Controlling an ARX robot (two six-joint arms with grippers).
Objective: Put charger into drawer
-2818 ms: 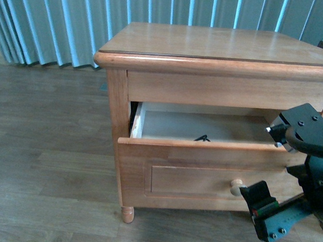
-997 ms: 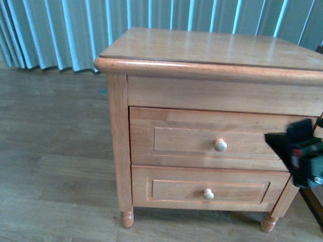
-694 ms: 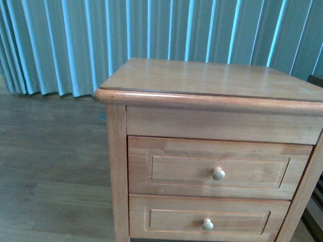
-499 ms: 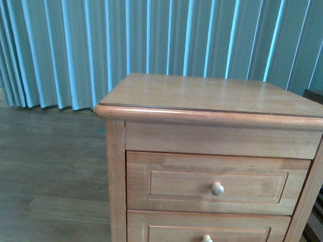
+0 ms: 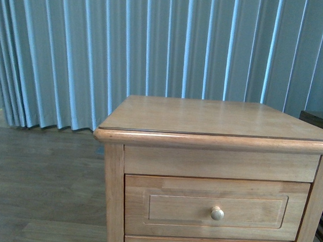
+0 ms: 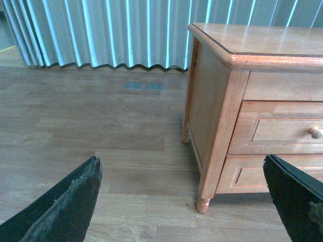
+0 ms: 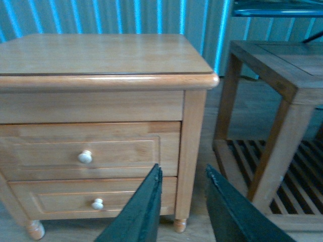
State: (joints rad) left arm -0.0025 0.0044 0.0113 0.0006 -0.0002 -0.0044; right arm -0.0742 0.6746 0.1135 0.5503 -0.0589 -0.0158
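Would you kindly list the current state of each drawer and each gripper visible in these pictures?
upper drawer: fully shut, front flush with the nightstand.
lower drawer: shut.
left gripper: open wide, holding nothing.
right gripper: fingers slightly apart, holding nothing.
charger: not in view.

The drawer [image 5: 216, 208] sits in the lower right of the front view, fully shut, its front flush with the cabinet frame; it is light-brown wood with a recessed rectangular panel and one round pale knob at the panel's centre; in the right wrist view the drawer [image 7: 91, 150] lies at left centre, closed, directly above a like one; the left wrist view shows the drawer [image 6: 282, 128] at the right edge, seen at an angle; no charger shows in any view.
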